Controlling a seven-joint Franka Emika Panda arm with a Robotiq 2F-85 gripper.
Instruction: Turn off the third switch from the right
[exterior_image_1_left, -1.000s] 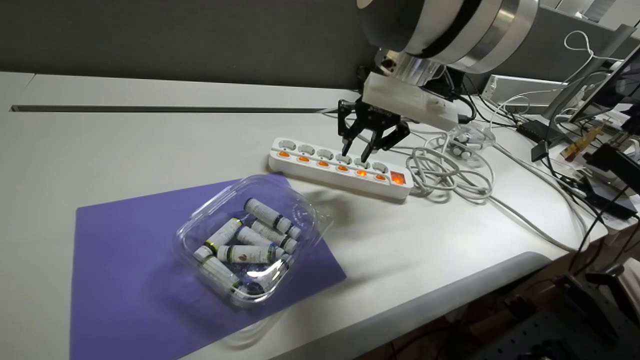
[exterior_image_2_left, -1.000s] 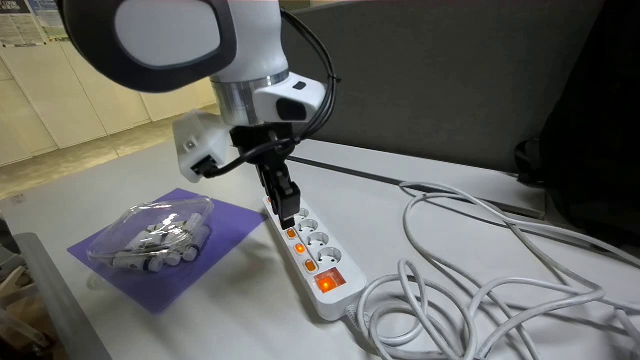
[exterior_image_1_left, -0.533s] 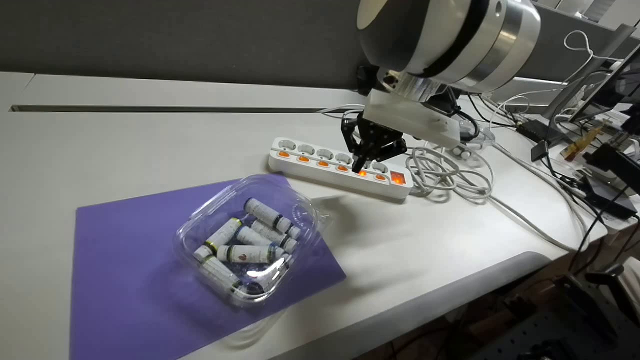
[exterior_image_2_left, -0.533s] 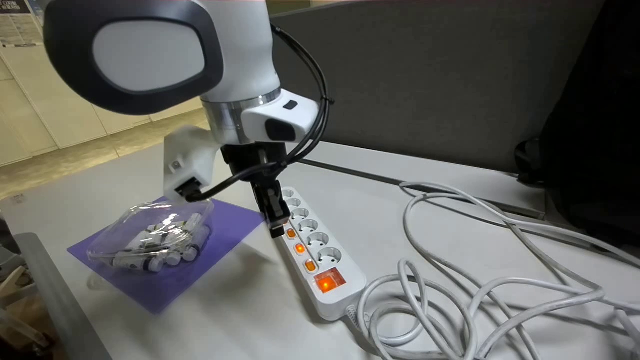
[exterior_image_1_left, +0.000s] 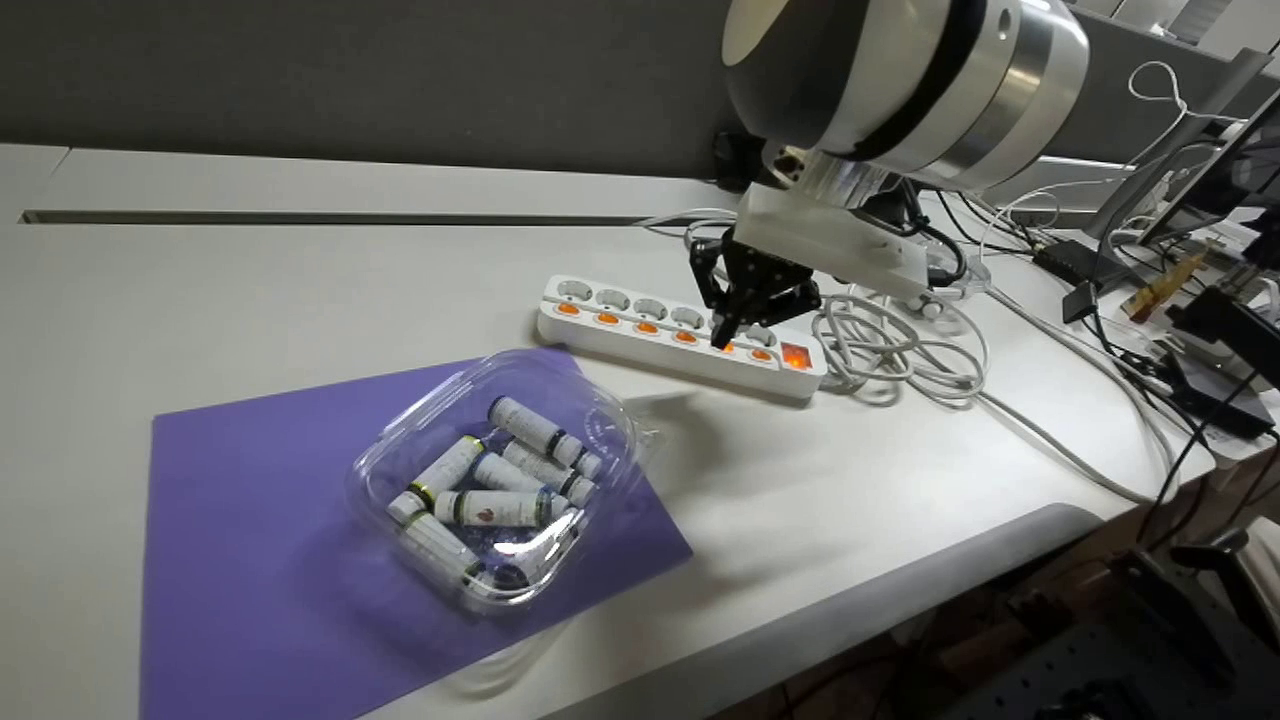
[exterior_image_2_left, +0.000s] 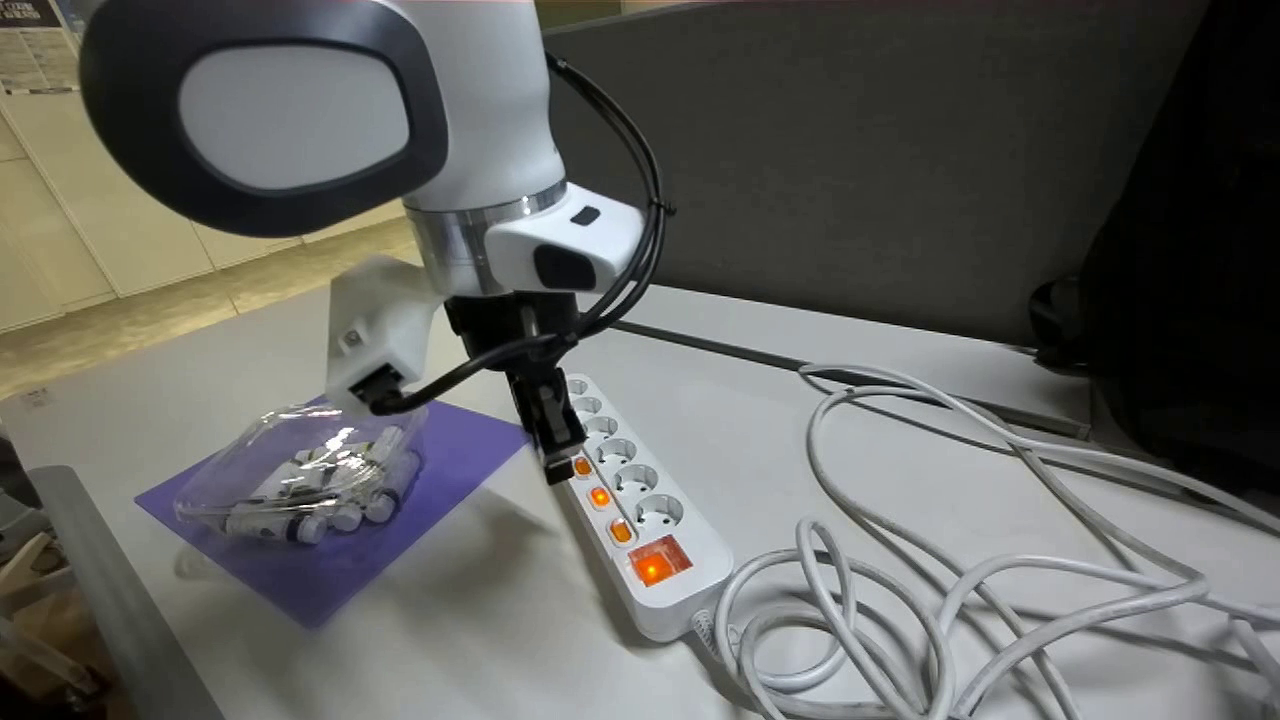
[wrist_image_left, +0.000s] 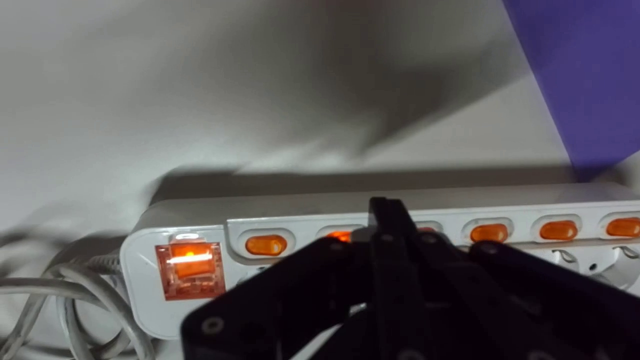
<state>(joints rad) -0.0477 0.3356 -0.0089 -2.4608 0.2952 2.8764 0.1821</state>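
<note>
The white power strip (exterior_image_1_left: 660, 345) lies on the table and shows in all views. Counting the large lit red switch (wrist_image_left: 192, 270) at its cord end, the third switch from the right (exterior_image_2_left: 599, 496) is a small lit orange-red rocker. It is partly covered by my gripper in the wrist view (wrist_image_left: 340, 235) and in an exterior view (exterior_image_1_left: 728, 347). The neighbouring small switches look unlit. My gripper (wrist_image_left: 385, 201) is shut and empty, its fingertips together. In the wrist view the tips appear between the lit switch and its unlit neighbour. They look above the strip; I cannot tell any contact.
A coiled white cord (exterior_image_2_left: 830, 620) lies at the strip's cord end. A clear plastic box (exterior_image_1_left: 505, 480) with several small bottles stands on a purple sheet (exterior_image_1_left: 250, 560). A dark partition (exterior_image_1_left: 350, 80) rises behind the table.
A second ago the gripper was open above the strip. It has since shut and come lower. In the last half second it has shifted slightly toward the cord end.
</note>
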